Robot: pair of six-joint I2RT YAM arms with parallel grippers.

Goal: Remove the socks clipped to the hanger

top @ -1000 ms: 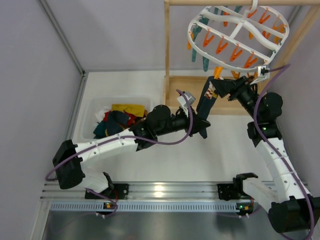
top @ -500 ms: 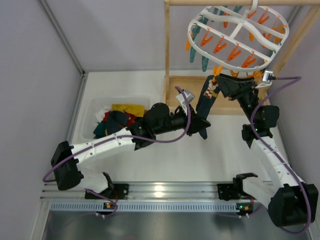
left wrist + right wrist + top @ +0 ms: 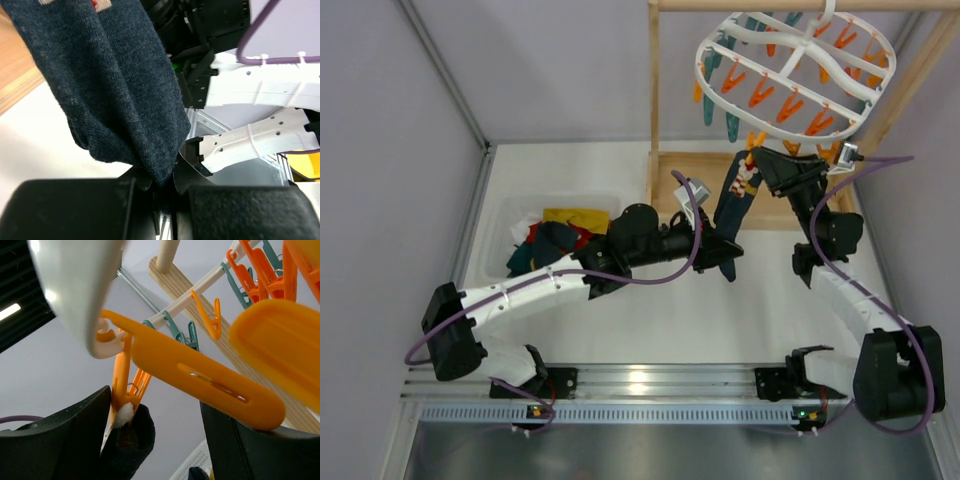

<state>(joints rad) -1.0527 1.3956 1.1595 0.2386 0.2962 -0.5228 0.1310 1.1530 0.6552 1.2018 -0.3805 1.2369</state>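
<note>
Sock point(image 3: 732, 205), patterned navy, hangs unfreed from an orange clip point(image 3: 754, 143) on the hanger point(image 3: 706, 60), the only one seen there. The left gripper point(image 3: 725, 256) has its jaws pinching the toe, and the right gripper point(image 3: 761, 166) holds its jaws wide at that clip.

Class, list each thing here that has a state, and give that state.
patterned sock, clipped at top, lower end pinched.
orange clip, shut on the sock's cuff.
left pincer, shut on the sock's lower end.
right pincer, open, jaws flanking that clip.
hanger, tilted, hung from the rack.
</note>
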